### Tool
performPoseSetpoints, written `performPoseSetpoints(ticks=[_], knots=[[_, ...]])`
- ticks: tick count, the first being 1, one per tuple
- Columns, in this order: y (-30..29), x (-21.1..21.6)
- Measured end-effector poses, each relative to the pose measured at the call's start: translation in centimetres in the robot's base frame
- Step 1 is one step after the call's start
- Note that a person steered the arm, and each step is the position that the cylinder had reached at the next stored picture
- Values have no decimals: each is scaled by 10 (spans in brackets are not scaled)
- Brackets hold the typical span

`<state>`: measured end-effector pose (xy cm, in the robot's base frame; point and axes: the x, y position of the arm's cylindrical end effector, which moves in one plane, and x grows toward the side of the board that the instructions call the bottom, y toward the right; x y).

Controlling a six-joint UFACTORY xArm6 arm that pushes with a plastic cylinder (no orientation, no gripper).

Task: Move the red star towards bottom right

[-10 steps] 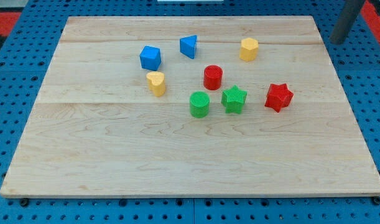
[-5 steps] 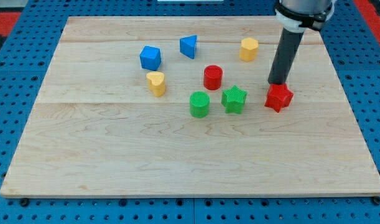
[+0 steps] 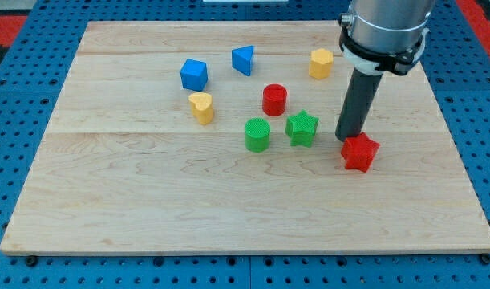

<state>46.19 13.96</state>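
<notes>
The red star (image 3: 360,152) lies on the wooden board (image 3: 228,201), right of centre. My tip (image 3: 348,136) is at the star's upper-left edge, touching it or nearly so. The dark rod rises from there to the arm at the view's top right. The green star (image 3: 302,128) is just left of my tip.
A green cylinder (image 3: 257,134) lies left of the green star. A red cylinder (image 3: 274,99) is above them. A yellow heart-like block (image 3: 201,107), a blue cube (image 3: 194,75), a blue triangular block (image 3: 244,59) and a yellow block (image 3: 321,63) lie further up and left.
My tip came in from the view's top right to the red star's upper side, then pushed it down the view. The other blocks have not moved.
</notes>
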Motion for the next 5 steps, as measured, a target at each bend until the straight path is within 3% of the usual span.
performPoseSetpoints(ticks=[5], knots=[[0, 66]])
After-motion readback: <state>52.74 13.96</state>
